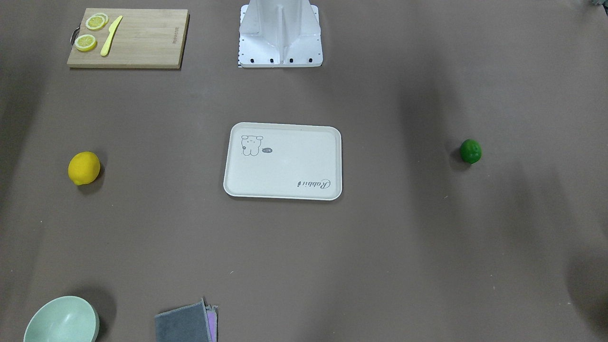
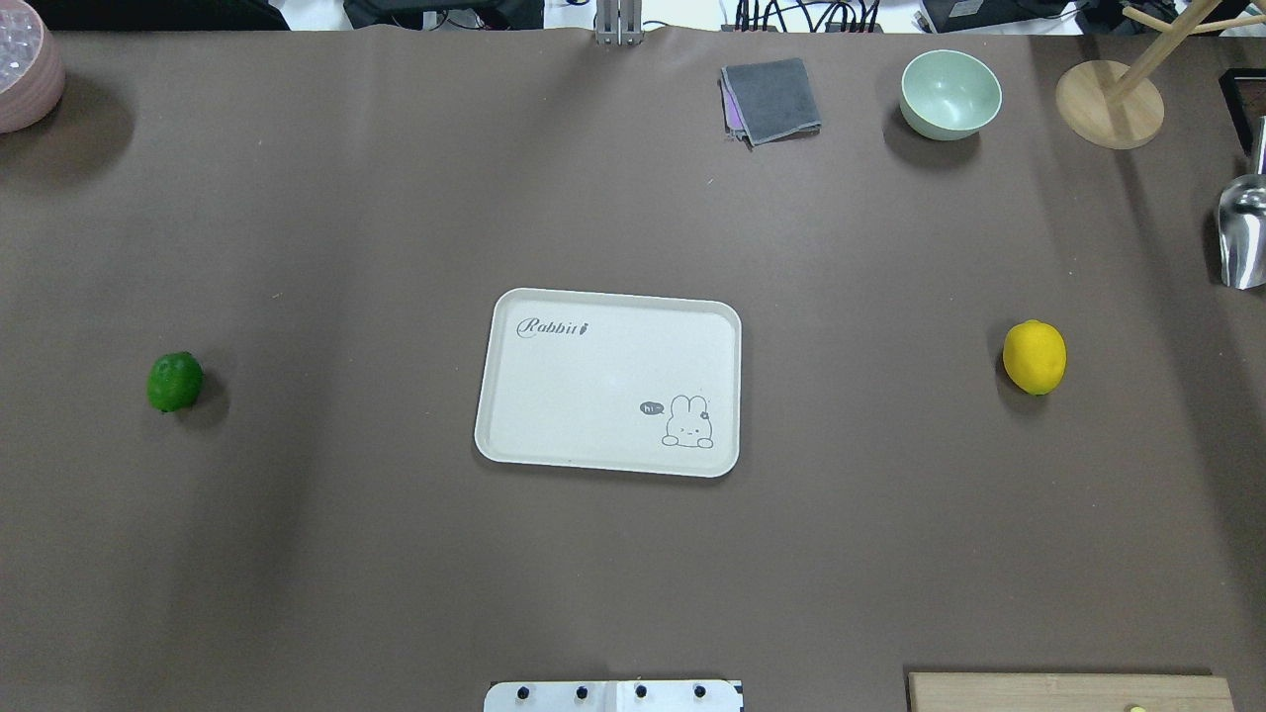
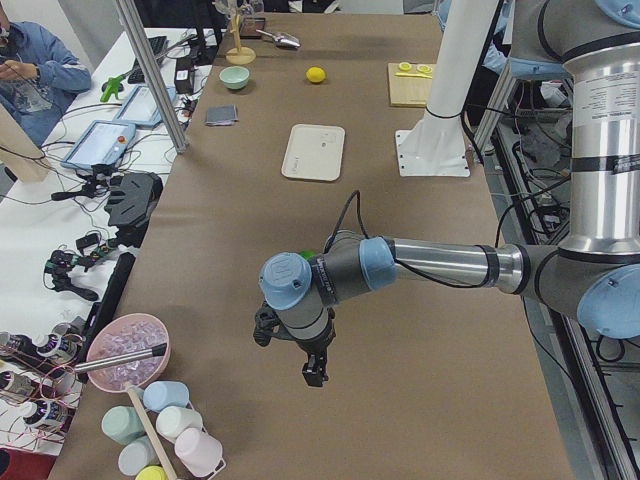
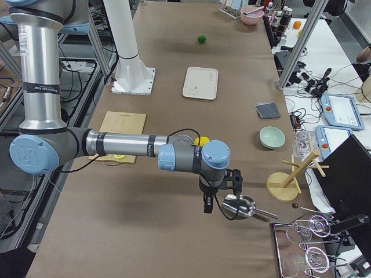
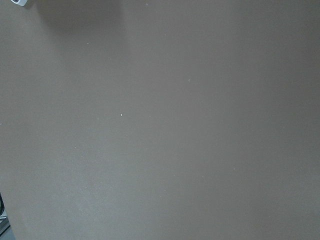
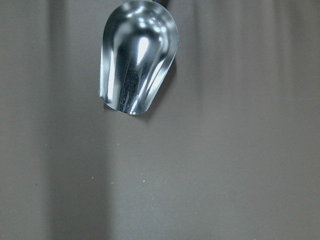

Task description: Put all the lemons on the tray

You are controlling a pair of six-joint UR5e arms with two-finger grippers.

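Note:
The cream-white tray [image 2: 603,386] lies in the middle of the table, with nothing on it; it also shows in the front view [image 1: 283,166]. The yellow lemon [image 2: 1035,357] lies on the table on the robot's right side. The dark green lemon [image 2: 175,382] lies on the robot's left side. My left gripper [image 3: 290,355] hangs above bare table near the left end, past the green lemon. My right gripper [image 4: 220,200] hangs above a metal scoop [image 4: 239,207] near the right end. Both grippers show only in the side views, so I cannot tell whether they are open or shut.
A wooden cutting board [image 1: 137,42] with lemon slices and a yellow knife lies near the robot base [image 1: 280,38]. A pale green bowl [image 2: 949,94], a grey cloth [image 2: 771,99] and a wooden stand [image 2: 1108,104] stand at the far edge. A pink bowl [image 2: 25,64] stands far left.

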